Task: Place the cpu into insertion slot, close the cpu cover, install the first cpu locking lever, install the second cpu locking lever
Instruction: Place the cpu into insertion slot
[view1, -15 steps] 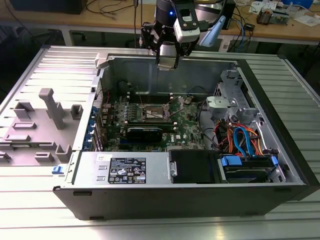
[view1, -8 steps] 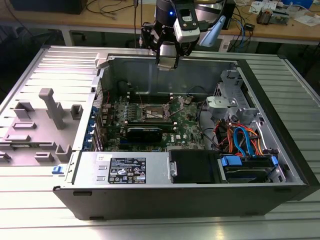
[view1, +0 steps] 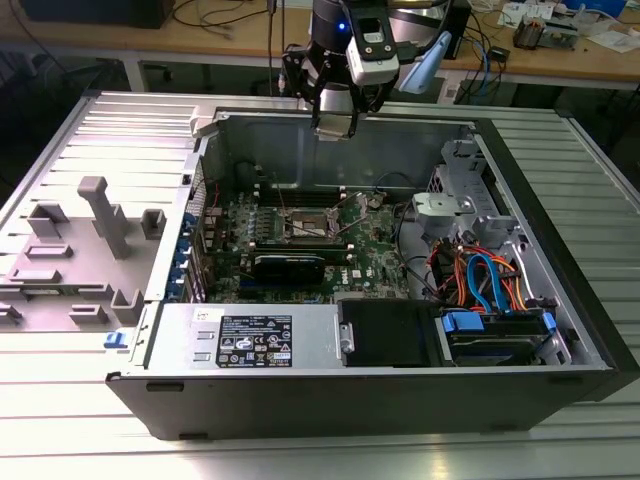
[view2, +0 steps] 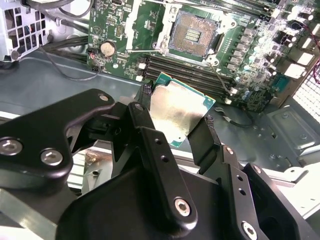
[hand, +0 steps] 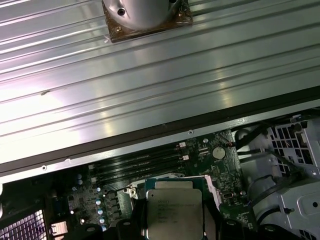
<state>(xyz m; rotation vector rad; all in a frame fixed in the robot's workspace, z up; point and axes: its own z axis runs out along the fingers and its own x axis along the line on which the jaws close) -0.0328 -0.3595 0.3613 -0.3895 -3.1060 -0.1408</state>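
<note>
My gripper (view1: 333, 128) hangs above the rear wall of the open computer case (view1: 560, 300), shut on the cpu (view2: 177, 112). The cpu is a flat square chip with a dull metal top, pinched at two opposite edges by the black fingers (view2: 150, 135); it also shows in the first wrist view (hand: 173, 212). Below on the green motherboard (view1: 375, 262) lies the insertion slot (view2: 192, 34), uncovered, with a dark pin field and silvery rim. The cpu cover (view2: 142, 25) stands flipped open beside the slot. In the exterior view the slot (view1: 308, 224) lies lower than the gripper and nearer the camera.
Long black memory slots (view2: 190, 72) and a coin battery (view2: 107, 48) lie beside the socket. A power supply box (view1: 250, 340) fills the case's near side, and a drive bay with coloured cables (view1: 480, 280) its right. A grey fixture tray (view1: 90, 250) sits outside at the exterior view's left.
</note>
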